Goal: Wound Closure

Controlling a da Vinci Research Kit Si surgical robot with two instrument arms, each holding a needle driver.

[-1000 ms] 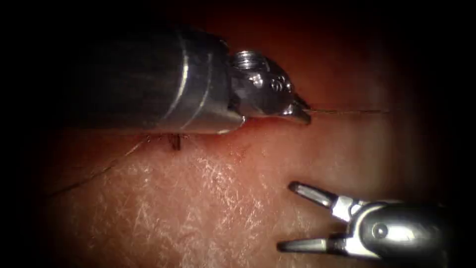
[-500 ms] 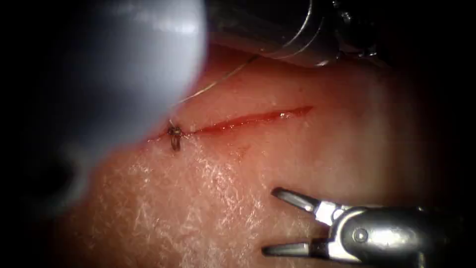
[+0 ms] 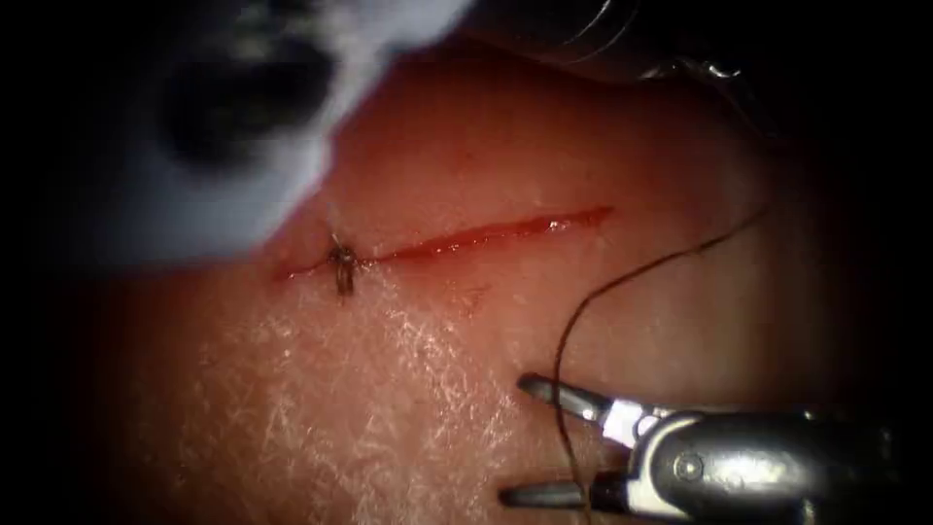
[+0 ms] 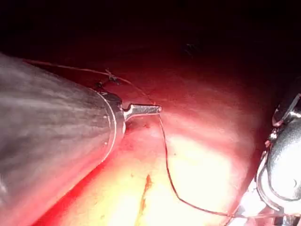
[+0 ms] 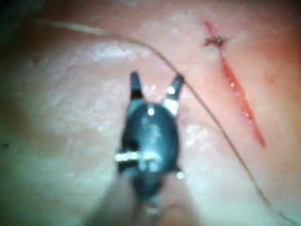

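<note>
The tissue (image 3: 408, 389) is the largest thing here, pale and rough on the near side of the cut (image 3: 457, 236). The cut is a thin red line with wet red fluid (image 3: 544, 226) along it. At its left end sits a small dark knot (image 3: 341, 261) with short thread ends.

The left tool (image 4: 143, 109) shows in its own wrist view as a thick shaft with a slim tip; its jaws look pressed together on the thread (image 3: 622, 282), which bends away from the tip. The right tool (image 3: 530, 442) is near the right front edge of the tissue, on the near side of the cut. Its jaws are spread wide and hold nothing. The dark thread curves down across the tissue and passes over these spread jaws. I cannot see a needle.
</note>
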